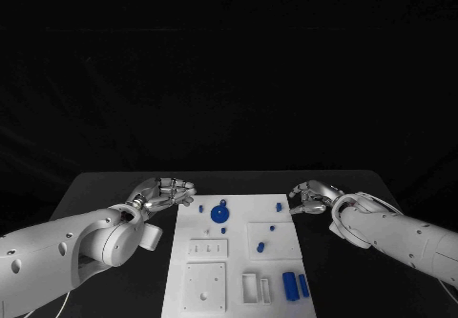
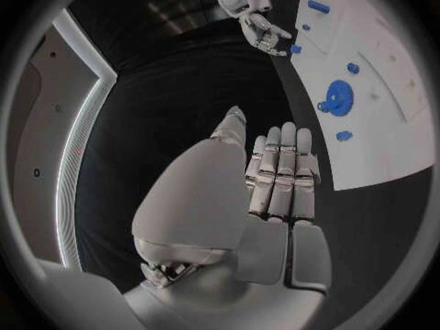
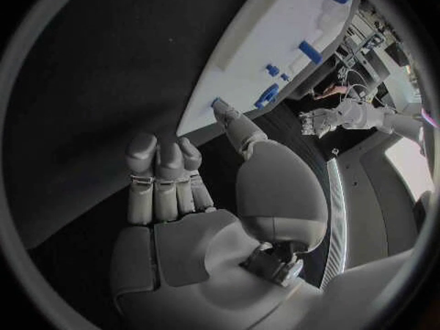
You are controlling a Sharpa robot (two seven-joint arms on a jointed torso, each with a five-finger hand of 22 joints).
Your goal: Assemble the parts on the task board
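Observation:
The white task board [image 1: 239,265] lies along the middle of the black table. A blue gear [image 1: 220,213] sits near its far end, with small blue pegs [image 1: 278,207] around it and two blue blocks [image 1: 289,286] near the front right corner. My left hand [image 1: 164,192] hovers just off the board's far left corner, fingers loosely bent, holding nothing. My right hand [image 1: 313,197] hovers off the far right corner, likewise holding nothing, with its thumb close to the board's edge. The left wrist view shows the left hand [image 2: 275,176], the gear [image 2: 337,97] and the board [image 2: 385,150].
White inset plates [image 1: 205,285] with holes and slots cover the board's near half. Bare black tabletop [image 1: 105,189] runs along both sides of the board and beyond its far end. The right wrist view shows the board's edge [image 3: 266,44] beside my right hand [image 3: 174,191].

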